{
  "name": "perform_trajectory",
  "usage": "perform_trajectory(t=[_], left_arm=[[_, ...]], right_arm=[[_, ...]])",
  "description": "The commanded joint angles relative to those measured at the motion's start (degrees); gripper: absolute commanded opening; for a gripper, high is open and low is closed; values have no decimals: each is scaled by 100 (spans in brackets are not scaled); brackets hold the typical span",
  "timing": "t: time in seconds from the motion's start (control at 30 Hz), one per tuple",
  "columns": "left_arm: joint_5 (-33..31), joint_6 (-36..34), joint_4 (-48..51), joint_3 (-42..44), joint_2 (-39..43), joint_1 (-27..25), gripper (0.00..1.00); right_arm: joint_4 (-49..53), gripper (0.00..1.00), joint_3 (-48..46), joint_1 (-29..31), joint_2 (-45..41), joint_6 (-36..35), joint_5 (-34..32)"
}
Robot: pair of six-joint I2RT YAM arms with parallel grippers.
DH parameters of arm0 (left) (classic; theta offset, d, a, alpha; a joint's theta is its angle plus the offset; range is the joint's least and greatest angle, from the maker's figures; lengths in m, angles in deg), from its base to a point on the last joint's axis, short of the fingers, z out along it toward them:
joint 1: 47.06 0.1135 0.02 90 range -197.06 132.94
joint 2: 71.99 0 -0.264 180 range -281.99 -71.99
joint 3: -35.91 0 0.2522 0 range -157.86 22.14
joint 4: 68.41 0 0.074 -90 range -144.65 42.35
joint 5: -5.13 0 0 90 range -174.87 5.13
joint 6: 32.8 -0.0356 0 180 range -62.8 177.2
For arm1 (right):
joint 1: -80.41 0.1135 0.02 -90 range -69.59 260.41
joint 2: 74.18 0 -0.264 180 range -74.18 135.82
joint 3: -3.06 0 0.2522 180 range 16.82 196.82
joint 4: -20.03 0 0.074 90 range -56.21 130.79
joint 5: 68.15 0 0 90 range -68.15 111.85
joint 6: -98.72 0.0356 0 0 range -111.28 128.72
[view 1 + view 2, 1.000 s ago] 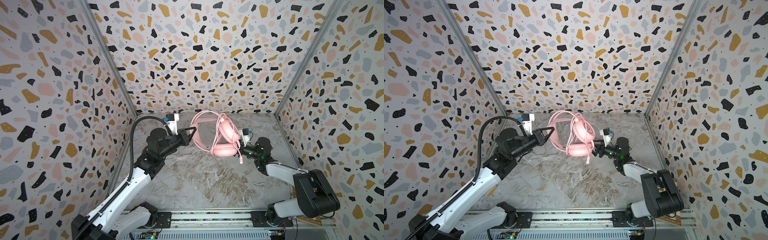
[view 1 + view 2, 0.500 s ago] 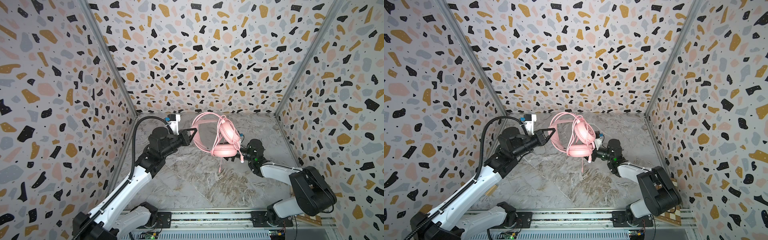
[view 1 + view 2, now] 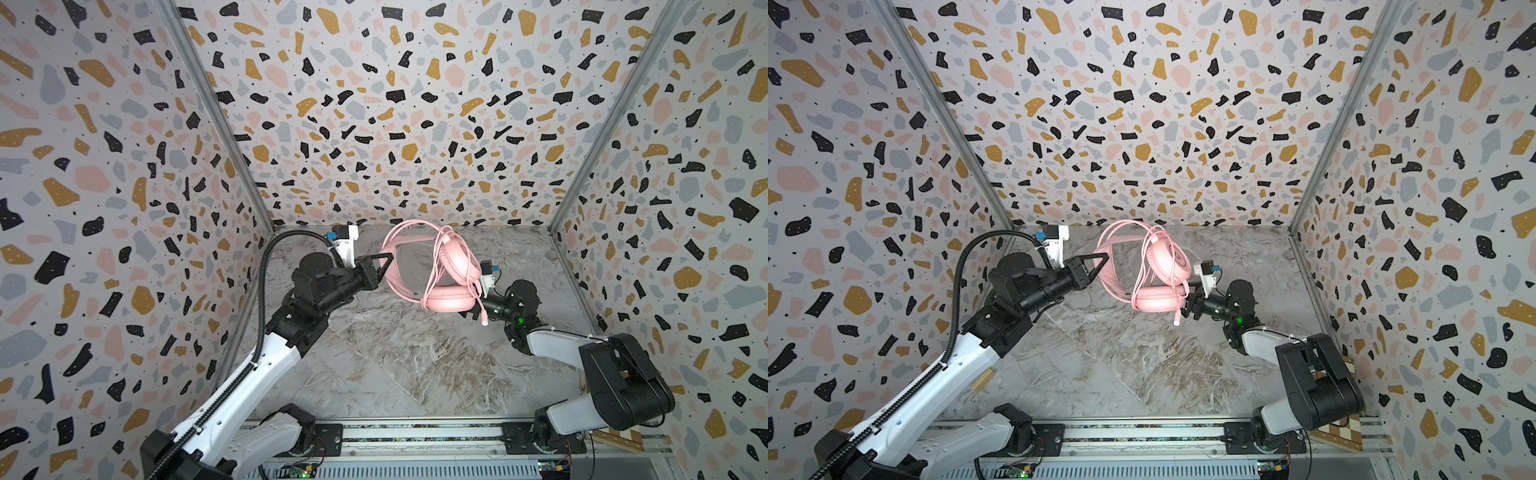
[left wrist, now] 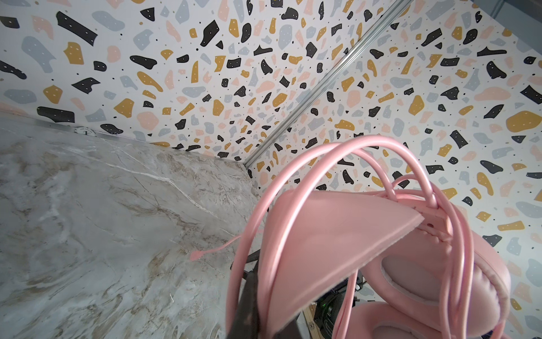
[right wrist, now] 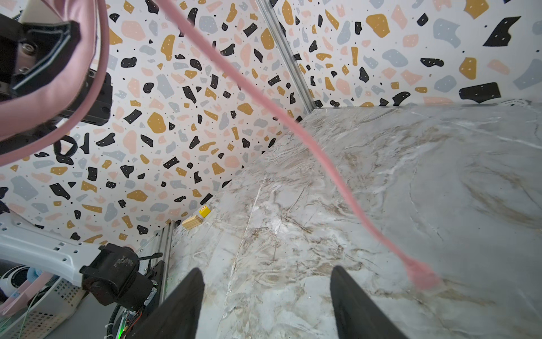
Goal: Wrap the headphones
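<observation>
**Top views.** In both top views the pink over-ear headphones (image 3: 455, 262) (image 3: 1165, 259), with padded round earcups on a thin wire headband, hang clear of the grey marble-patterned table (image 3: 395, 365) (image 3: 1121, 365), over its rear middle. A thin pink cable (image 3: 432, 270) is looped several times around the earcups and headband. The black left end effector (image 3: 387, 257) (image 3: 1102, 259) is pressed together on the headband, on the side toward the table's left edge. The black right end effector (image 3: 478, 309) (image 3: 1190, 308) sits just beside the lower earcup, toward the table's right edge. How far it is spread cannot be judged from here. The cable's plug end (image 3: 484, 321) (image 3: 1176, 321) dangles just beside it, above the table.

**Left wrist view.** The headband wires and flat inner band of the headphones (image 4: 337, 234) fill the near field. One dark finger (image 4: 246, 302) lies against the wires, pinching them. The table (image 4: 88, 220) is below, and the plug end (image 4: 193, 254) shows over it.

**Right wrist view.** The right end effector (image 5: 264, 308) is spread wide, with nothing between its two black fingers (image 5: 179, 311). The cable (image 5: 293, 126), blurred, crosses diagonally over the table (image 5: 410, 176). Its plug end (image 5: 422, 277) is off to one side of the fingers, not between them. The left end effector (image 5: 38, 50) is clamped on the headband. A small light wooden block (image 5: 192, 222) lies at the table's edge against the terrazzo-patterned wall (image 5: 146, 132).
</observation>
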Motion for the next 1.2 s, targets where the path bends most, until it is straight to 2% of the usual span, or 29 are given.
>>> perform_trajectory(t=[0.0, 0.2, 0.37, 0.6, 0.73, 0.97, 1.17], left_arm=[[175, 254, -616, -347, 122, 32, 0], [187, 271, -624, -365, 113, 36, 0], [197, 282, -674, -308, 95, 39, 0], [193, 279, -657, -316, 77, 37, 0], [184, 339, -713, -290, 138, 32, 0], [201, 280, -584, -331, 157, 35, 0], [215, 227, -505, -342, 183, 34, 0]], right_arm=[[224, 70, 359, 2, 81, -327, -97], [1416, 70, 621, 103, -158, -1305, -1180], [1926, 70, 597, 287, -524, -1728, -1995], [1932, 68, 486, 338, -813, -1757, -1709], [2003, 68, 580, 379, -647, -1809, -1862], [1969, 68, 710, 690, -493, -1907, -1533], [1787, 68, 452, 656, -704, -1765, -1379]])
